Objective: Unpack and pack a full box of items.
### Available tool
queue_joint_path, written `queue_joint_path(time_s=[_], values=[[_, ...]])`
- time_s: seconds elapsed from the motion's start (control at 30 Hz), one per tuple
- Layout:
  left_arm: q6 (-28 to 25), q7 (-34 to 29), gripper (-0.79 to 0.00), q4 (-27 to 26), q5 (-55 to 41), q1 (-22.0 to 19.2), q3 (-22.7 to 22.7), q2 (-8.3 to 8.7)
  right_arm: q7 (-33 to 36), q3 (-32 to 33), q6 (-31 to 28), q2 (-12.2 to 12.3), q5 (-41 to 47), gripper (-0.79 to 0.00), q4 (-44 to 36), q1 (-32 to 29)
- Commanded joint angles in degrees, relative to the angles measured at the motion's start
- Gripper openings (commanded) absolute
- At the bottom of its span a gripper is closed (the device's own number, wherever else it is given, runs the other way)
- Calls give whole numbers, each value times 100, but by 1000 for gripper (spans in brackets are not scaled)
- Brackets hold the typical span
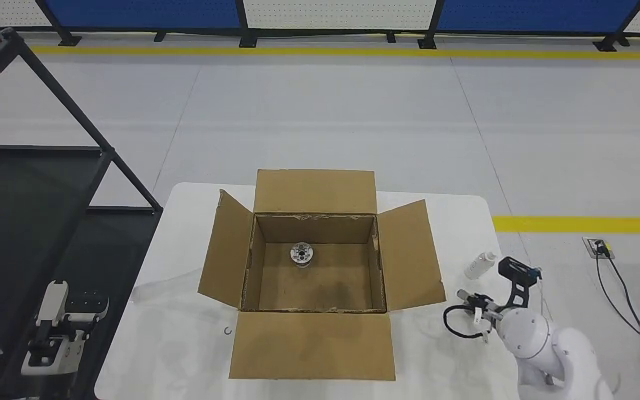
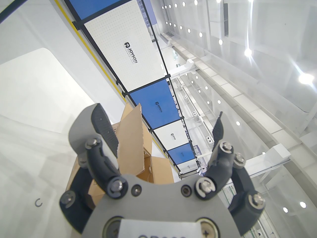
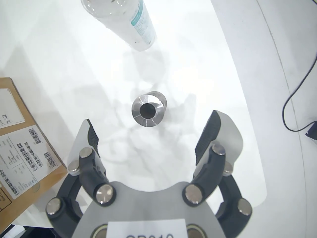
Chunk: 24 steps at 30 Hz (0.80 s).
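An open cardboard box (image 1: 312, 360) stands mid-table with its four flaps spread; a small metal part (image 1: 301, 253) lies on its floor near the far wall. My right gripper (image 3: 152, 120) is open just above the table to the right of the box. A short metal cylinder (image 3: 148, 111) stands on the table slightly ahead of its fingertips, untouched. Beyond it stands a white bottle (image 3: 118, 8) (image 1: 480, 264). My left gripper (image 2: 159, 117) is open and empty, low beside the table's left side, with the box (image 2: 131, 147) ahead of it.
The white table (image 1: 180, 300) has free surface on both sides of the box. A tiny C-shaped ring (image 1: 229, 333) (image 2: 38, 203) lies left of the near flap. The box's labelled right flap (image 3: 22, 137) is close to my right gripper. A dark rack (image 1: 60, 200) stands at left.
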Motion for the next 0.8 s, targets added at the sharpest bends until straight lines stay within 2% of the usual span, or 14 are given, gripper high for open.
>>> queue_joint_path(time_s=[0.0, 0.13, 0.17, 0.27, 0.3, 0.33, 0.53, 0.6, 0.67, 0.77], values=[[0, 0, 0, 0, 0, 0, 0, 0, 27, -36, 15, 2, -37, 0, 118, 88], [0, 0, 0, 0, 0, 0, 0, 0, 48, -103, 50, 3, -77, -31, 333, 234], [0, 0, 0, 0, 0, 0, 0, 0, 45, -112, 48, 3, -69, -105, 377, 260], [0, 0, 0, 0, 0, 0, 0, 0, 34, -125, 27, 6, -40, -206, 496, 329], [0, 0, 0, 0, 0, 0, 0, 0, 30, -131, 25, 6, -33, -354, 528, 348], [0, 0, 0, 0, 0, 0, 0, 0, 28, -143, 18, 8, -43, -406, 559, 363], [0, 0, 0, 0, 0, 0, 0, 0, 64, -191, 65, 14, -90, -505, 701, 469], [0, 0, 0, 0, 0, 0, 0, 0, 19, -196, 72, 14, -75, -582, 695, 478], [0, 0, 0, 0, 0, 0, 0, 0, -68, -185, 83, 12, -40, -763, 604, 457], [0, 0, 0, 0, 0, 0, 0, 0, -187, -147, 110, 14, -7, -785, 344, 377]])
